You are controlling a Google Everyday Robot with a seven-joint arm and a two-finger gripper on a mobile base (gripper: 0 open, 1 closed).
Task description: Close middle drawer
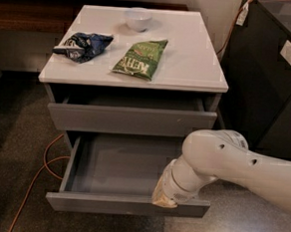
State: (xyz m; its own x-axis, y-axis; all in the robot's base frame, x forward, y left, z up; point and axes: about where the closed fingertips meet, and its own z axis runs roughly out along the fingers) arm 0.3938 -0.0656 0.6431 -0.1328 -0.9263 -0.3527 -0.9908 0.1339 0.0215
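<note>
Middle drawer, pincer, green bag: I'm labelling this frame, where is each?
middle drawer (104,203), camera view, on its front panel.
pincer (163,201), camera view, on its tip at the drawer front's right part.
green bag (141,58), camera view, on its middle.

The plain grey handleless middle drawer (117,168), a shallow box with a wide flat front, stands pulled well out past the cabinet's (189,66) front edge. The gripper (163,199) is at its front panel, right of middle.

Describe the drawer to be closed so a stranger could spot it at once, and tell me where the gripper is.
Find the white-topped cabinet. Below its barely open upper drawer sits the middle drawer, grey and handleless. It alone is pulled far out, its shallow box exposed, with the gripper at its front edge.
</note>
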